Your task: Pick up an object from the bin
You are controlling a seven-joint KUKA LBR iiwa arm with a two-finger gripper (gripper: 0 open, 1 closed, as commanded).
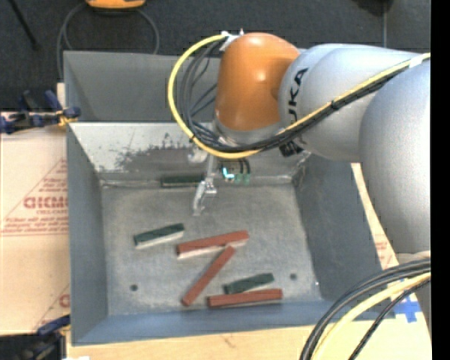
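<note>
The silver-grey arm (375, 103) bears black KUKA lettering (296, 96). An orange dome cover (251, 81) and looping yellow cables (172, 88) crown its wrist. Its gripper (202, 199) is pale metal.

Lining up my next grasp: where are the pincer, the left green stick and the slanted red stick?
pincer (203, 199): camera view, its tip.
left green stick (159, 235): camera view, mid-length.
slanted red stick (208, 276): camera view, mid-length.

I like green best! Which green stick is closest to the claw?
The green stick by the back wall, beside the claw; the other two lie farther forward.
</note>
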